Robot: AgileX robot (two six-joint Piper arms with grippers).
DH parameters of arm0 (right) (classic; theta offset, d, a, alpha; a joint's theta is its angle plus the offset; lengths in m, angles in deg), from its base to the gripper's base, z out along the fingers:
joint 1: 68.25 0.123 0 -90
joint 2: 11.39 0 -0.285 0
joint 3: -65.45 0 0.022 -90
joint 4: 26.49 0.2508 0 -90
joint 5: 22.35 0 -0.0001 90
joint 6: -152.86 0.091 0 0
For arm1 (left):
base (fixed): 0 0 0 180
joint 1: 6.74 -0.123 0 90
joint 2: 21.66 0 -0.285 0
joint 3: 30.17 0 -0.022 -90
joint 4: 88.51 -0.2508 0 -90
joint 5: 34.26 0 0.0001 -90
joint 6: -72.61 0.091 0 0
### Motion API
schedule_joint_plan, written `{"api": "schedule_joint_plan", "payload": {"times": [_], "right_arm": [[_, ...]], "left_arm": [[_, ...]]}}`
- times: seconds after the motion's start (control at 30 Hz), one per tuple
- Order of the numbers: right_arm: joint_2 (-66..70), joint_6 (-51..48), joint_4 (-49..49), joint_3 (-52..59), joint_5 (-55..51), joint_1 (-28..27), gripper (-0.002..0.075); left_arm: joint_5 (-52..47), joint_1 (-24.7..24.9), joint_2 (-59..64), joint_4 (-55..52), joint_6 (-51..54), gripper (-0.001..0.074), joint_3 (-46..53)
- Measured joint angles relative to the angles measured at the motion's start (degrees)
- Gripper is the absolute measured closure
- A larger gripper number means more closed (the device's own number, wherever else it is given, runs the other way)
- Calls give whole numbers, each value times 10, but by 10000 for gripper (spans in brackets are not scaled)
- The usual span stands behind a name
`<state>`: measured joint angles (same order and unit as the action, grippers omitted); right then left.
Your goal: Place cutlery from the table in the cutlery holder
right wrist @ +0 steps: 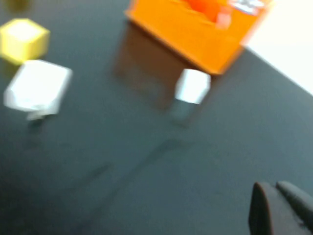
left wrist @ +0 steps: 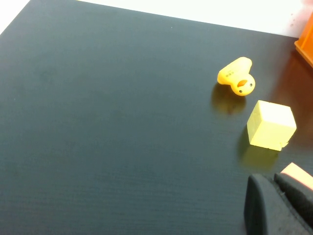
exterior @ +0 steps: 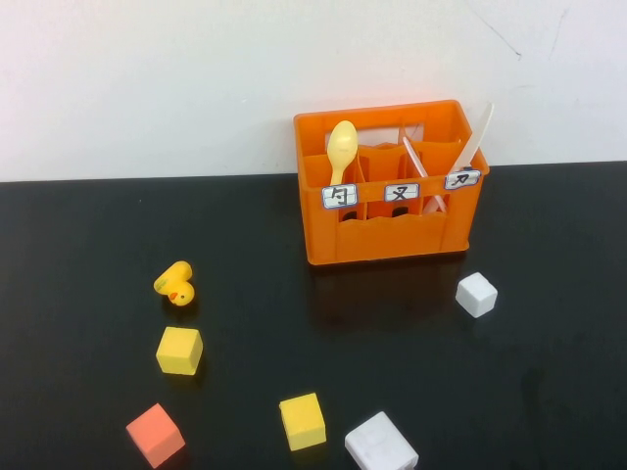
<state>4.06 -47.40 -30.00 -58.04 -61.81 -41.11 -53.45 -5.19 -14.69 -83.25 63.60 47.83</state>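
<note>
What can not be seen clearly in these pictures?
- Lower parts of the spoon and two knives: hidden by the cutlery holder walls, high view.
- Right wrist view: blurred, labels unreadable.
- Left hand and right hand: cut off by picture edges, absent from the high view.

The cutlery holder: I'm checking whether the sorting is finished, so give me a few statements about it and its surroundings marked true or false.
1. The pale yellow spoon stands in the left compartment of the cutlery holder. True.
2. The cream-white knife lies flat on the table. False: it leans in the right compartment.
3. The yellow duck sits inside the holder. False: it is on the table, to the holder's left.
4. No cutlery is left on the table. True.
5. The left gripper holds a cube. False: it is shut on nothing, as is the right gripper; both are back over the near table.
</note>
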Motion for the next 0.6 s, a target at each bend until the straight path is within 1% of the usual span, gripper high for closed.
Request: {"api": "schedule_joint_plan", "payload": {"times": [0.07,0.17,0.3,0.47,0.6], "right_arm": [[-8,-3,-2,22,33,-54,728],[-24,-4,-2,83,121,-146,728],[-60,-4,-2,163,215,-232,728],[-83,-4,6,220,243,-303,728],[-83,-4,10,223,237,-333,728]], "left_arm": [[0,0,0,0,0,736,0],[0,0,0,0,0,736,0],[0,0,0,0,0,736,0],[0,0,0,0,0,736,0],[0,0,0,0,0,736,0]]}}
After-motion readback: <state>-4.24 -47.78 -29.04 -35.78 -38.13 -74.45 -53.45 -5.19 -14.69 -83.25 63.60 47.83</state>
